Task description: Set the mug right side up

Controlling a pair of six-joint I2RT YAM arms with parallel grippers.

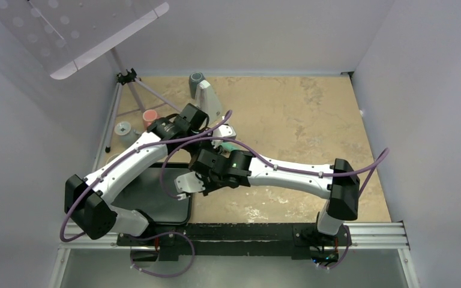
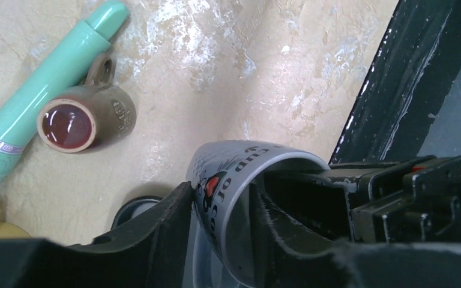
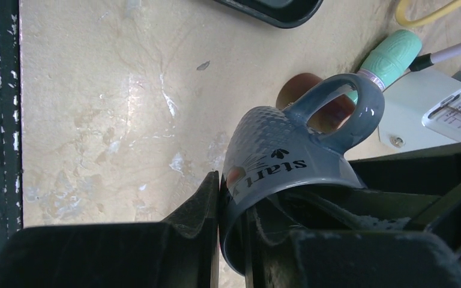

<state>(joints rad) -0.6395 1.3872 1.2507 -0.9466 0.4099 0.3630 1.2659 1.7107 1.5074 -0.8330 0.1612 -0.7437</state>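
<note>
The mug (image 2: 228,159) is grey-blue with black lettering and hangs above the tan table, its mouth turned toward both wrist cameras. My right gripper (image 3: 234,195) is shut on the rim of the mug (image 3: 270,144), one finger outside and one inside, with the handle (image 3: 342,114) pointing away. My left gripper (image 2: 221,198) straddles the opposite part of the rim. Its outer finger (image 2: 168,222) rests against the wall, and a narrow gap shows at the inner one. In the top view the two grippers (image 1: 207,157) meet mid-table and cover the mug.
A small brown mug (image 2: 84,120) stands beside a teal bottle (image 2: 48,78). A black tray's corner (image 2: 135,210) sits under the held mug. The tray (image 1: 156,198) lies front left. Tripod (image 1: 126,78), pink cup (image 1: 150,115) and white device (image 1: 207,96) stand behind.
</note>
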